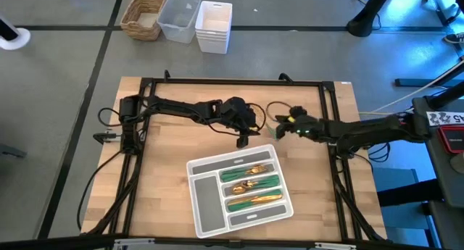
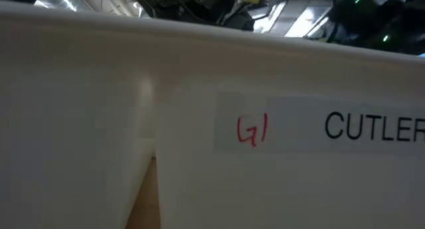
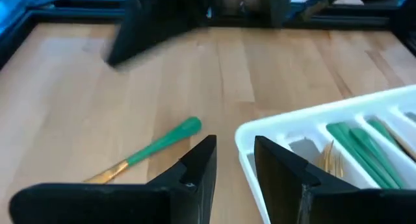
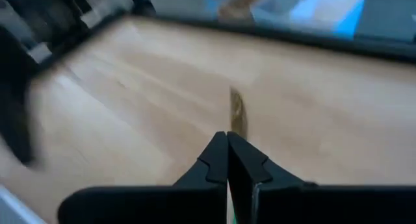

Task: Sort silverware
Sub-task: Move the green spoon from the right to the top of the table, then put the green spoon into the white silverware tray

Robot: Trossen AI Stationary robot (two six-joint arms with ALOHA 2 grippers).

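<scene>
Overhead: left gripper (image 3: pixel 234 160) jaws apart, empty; right gripper (image 4: pixel 227 149) jaws together; green-handled gold silverware (image 1: pixel 250 183) in ridged tray (image 1: pixel 205 206).

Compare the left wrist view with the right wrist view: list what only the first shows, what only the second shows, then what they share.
Only the left wrist view: the white tray with green-handled silverware in its compartments, a loose green-handled piece lying on the table beside the tray, and the left gripper, its jaws apart and empty.

Only the right wrist view: a gold head showing just past the tips of the right gripper's shut jaws; whether it is held cannot be told.

Both: the right gripper, the wooden table and the dark frame at its far edge.
</scene>
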